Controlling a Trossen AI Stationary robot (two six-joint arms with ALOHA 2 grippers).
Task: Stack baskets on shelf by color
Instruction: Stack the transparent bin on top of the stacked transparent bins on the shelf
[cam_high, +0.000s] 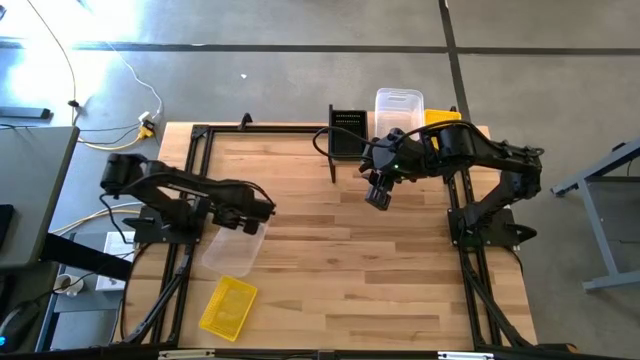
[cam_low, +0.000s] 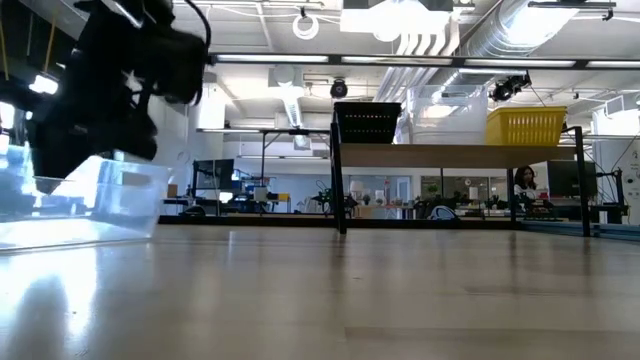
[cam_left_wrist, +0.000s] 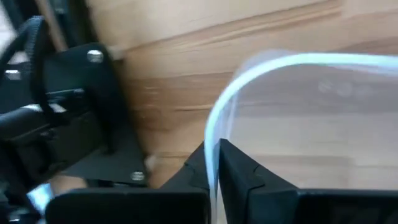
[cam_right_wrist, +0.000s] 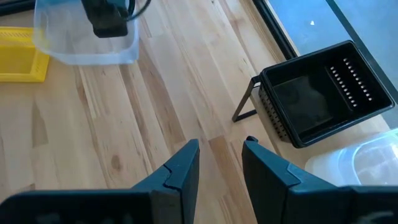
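Left gripper (cam_left_wrist: 214, 180) pinches the rim of a clear tub (cam_high: 235, 247) at the table's (cam_high: 330, 270) nine o'clock; a yellow basket (cam_high: 228, 307) lies at seven. At twelve, the shelf (cam_low: 455, 155) carries a black basket (cam_high: 348, 133), another clear tub (cam_high: 399, 108) and a second yellow basket (cam_low: 526, 126). Right gripper (cam_right_wrist: 219, 163) hovers nearby, jaws apart. All baskets appear unfilled.

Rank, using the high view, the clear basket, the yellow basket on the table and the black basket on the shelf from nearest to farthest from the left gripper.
1. Clear basket: the left gripper is shut on its rim, at the table's left side.
2. Yellow basket: on the table past the clear one, near the front-left corner.
3. Black basket: on the shelf across the table, by the right gripper.
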